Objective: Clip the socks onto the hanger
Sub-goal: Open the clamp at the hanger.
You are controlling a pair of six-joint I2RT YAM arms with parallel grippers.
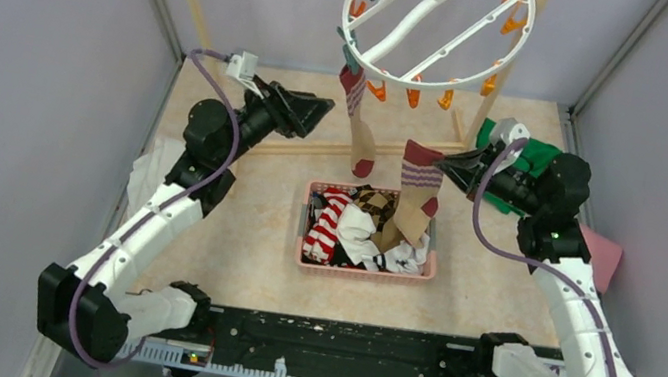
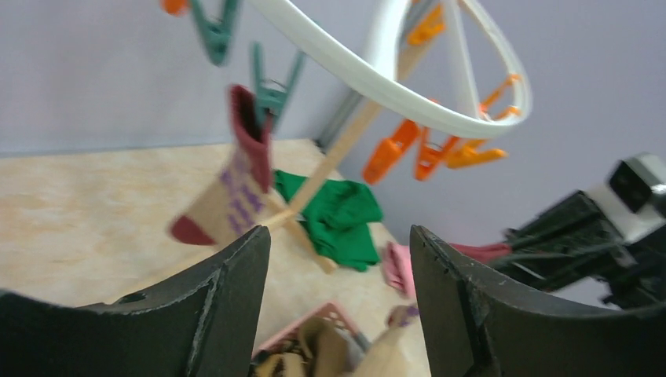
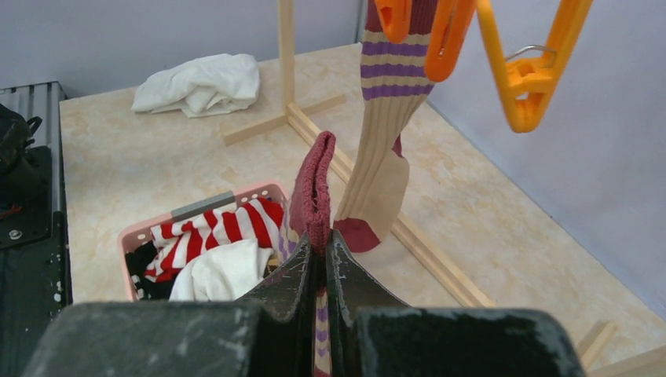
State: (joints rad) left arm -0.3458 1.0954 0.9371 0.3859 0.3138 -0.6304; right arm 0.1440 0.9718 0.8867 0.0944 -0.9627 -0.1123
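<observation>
Two socks are up out of the basket in the overhead view. I read the hanger (image 1: 399, 42) suspended over the far side of the counter (image 1: 243, 225), tilted. The hanging sock (image 1: 360, 127), tan with maroon bands, is pegged at the hanger's near-left rim and droops toe-down. The held sock (image 1: 418, 192), of the same pattern, is gripped at its cuff by the right tool (image 1: 447, 163). It hangs just right of the hanging sock, above the pink basket (image 1: 362, 272). The remaining socks (image 1: 344, 226) lie heaped in that basket. The left tool (image 1: 322, 108) sits left of the hanging sock, apart from it, spread wide and holding nothing. A green cloth (image 1: 537, 158) shows beside the right arm at the far right.

Left wrist view: the left tool (image 2: 339, 236) shows both fingers (image 2: 228, 306) well apart with nothing gripped. Beyond the gap, the hanging sock (image 2: 228, 196) hangs from a teal peg (image 2: 267, 86) under the rim of the hanger (image 2: 393, 90). Blur softens this view.

Right wrist view: the right tool (image 3: 323, 247) is fully closed, pinching the maroon cuff of the held sock (image 3: 314, 188), which stands up above the fingertips. The hanging sock (image 3: 385, 141) is just beyond it, with orange pegs (image 3: 534, 71) at the upper right. The basket (image 3: 196, 208) sits near left, and a white cloth (image 3: 200, 82) lies on the counter far left.
</observation>
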